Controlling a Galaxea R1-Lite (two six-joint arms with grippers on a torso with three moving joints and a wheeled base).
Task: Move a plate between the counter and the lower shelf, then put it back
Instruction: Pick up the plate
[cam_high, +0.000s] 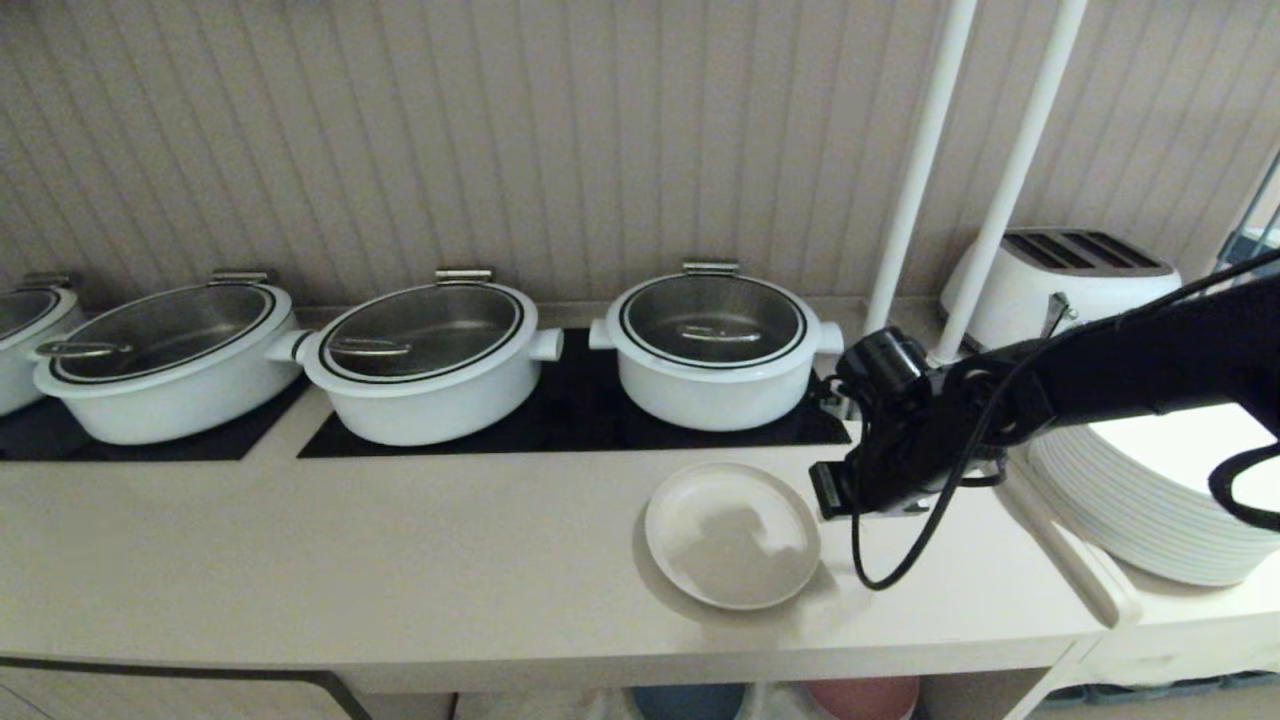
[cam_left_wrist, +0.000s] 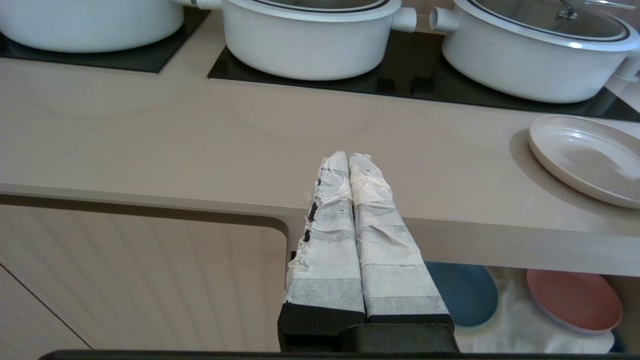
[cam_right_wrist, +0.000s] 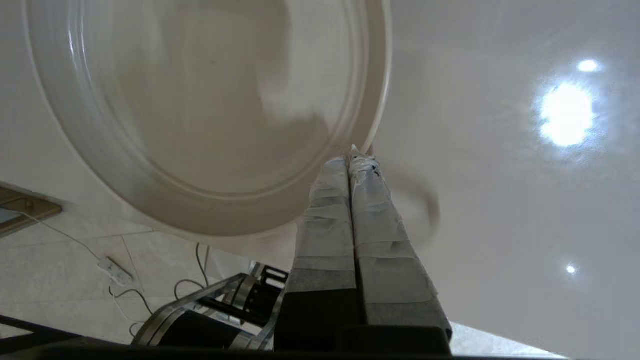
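We see the cream plate (cam_high: 732, 535) lying flat on the bench (cam_high: 400, 560), in front of the rightmost pot (cam_high: 712, 345) on the black hob panel (cam_high: 580, 415). The right tool (cam_right_wrist: 356, 152) reaches in from the plate's right side; its taped fingers (cam_right_wrist: 330, 220) are pressed together with nothing between them, and their tips sit at the plate's rim. From the frames we cannot tell whether tips and rim actually touch. In the head view the tool's black body (cam_high: 900, 450) hangs just beside the plate, between it and the stack of white plates (cam_high: 1150, 500). The left tool (cam_left_wrist: 348, 157) is parked low before the bench's front edge, fingers (cam_left_wrist: 327, 235) clenched on nothing, well apart from the plate. Below the bench and beyond this tool, a blue plate (cam_left_wrist: 467, 292) and a pink plate (cam_left_wrist: 575, 300) rest on the lower shelf (cam_left_wrist: 515, 320).
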